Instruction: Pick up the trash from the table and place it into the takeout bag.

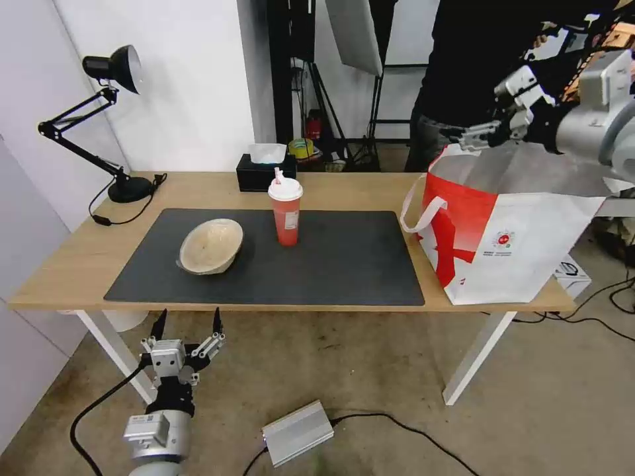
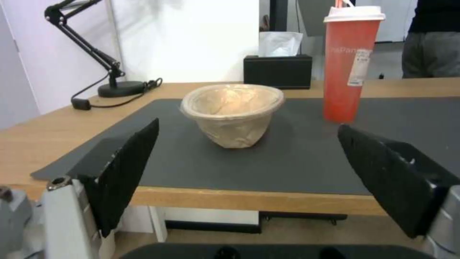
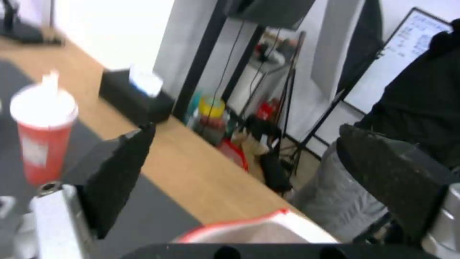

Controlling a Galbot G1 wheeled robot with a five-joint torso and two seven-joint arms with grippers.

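A beige shallow bowl (image 1: 210, 246) (image 2: 233, 113) stands upright on the dark mat (image 1: 344, 264) of the light-wood table (image 1: 79, 258). To its right stands a red drink cup (image 1: 286, 211) (image 2: 351, 64) (image 3: 43, 136) with a white lid and straw. The red-and-white takeout bag (image 1: 509, 231) stands open at the table's right end; its rim (image 3: 258, 230) appears in the right wrist view. My left gripper (image 1: 188, 318) (image 2: 248, 126) is open and empty, low in front of the table edge, facing the bowl. Over the bag's far rim, my right gripper (image 1: 477, 137) (image 3: 248, 129) is open and empty.
A black tissue box (image 1: 264, 173) (image 2: 278, 70) sits at the table's back edge behind the cup. A black desk lamp (image 1: 112, 119) with its cord stands at the back left. On the floor in front of the table lie a silver box (image 1: 297, 433) and cables.
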